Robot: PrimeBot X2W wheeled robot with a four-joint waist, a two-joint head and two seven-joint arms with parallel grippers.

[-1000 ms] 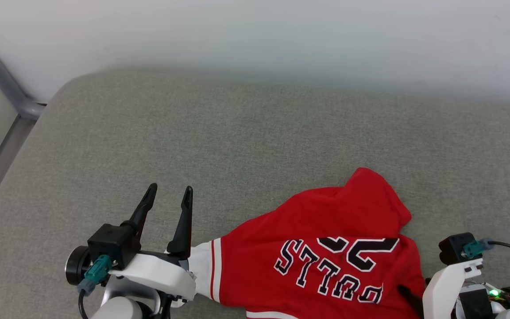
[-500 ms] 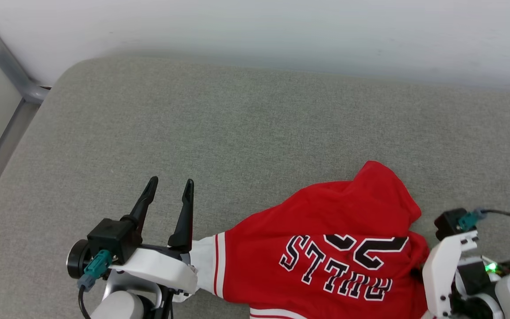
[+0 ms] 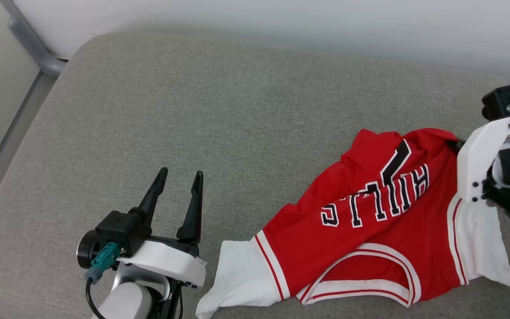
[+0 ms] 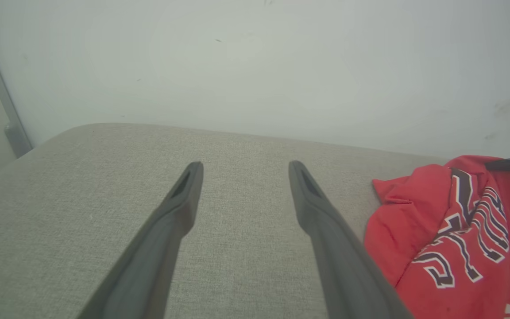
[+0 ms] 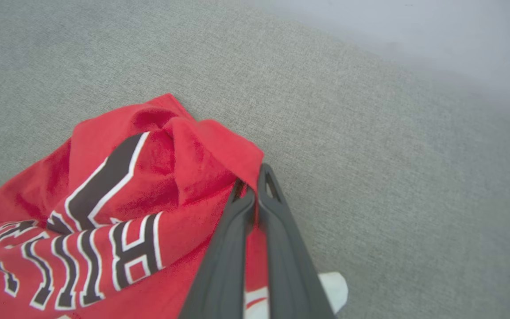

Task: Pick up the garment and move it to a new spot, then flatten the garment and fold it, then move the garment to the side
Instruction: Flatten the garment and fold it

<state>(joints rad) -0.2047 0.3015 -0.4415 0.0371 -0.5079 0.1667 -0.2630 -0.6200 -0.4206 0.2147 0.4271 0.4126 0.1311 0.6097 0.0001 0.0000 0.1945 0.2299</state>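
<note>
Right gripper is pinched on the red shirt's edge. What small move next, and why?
Probably raise the right gripper to lift the shirt clear: it is shut on a red fold, while most of the shirt lies crumpled on the cushion.

Grey woven cushion (image 3: pixel 219 133) w/ rounded corner is seen at centre, backed by plain white wall (image 3: pixel 281 22). Grey metal tube (image 3: pixel 27 40) is set diag. by cushion's upper-left corner in head view.

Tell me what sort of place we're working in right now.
Probably an indoor room with a bed or padded bench: the jersey lies on a grey fabric cushion set against a plain white wall, a grey metal rail beside it.
</note>
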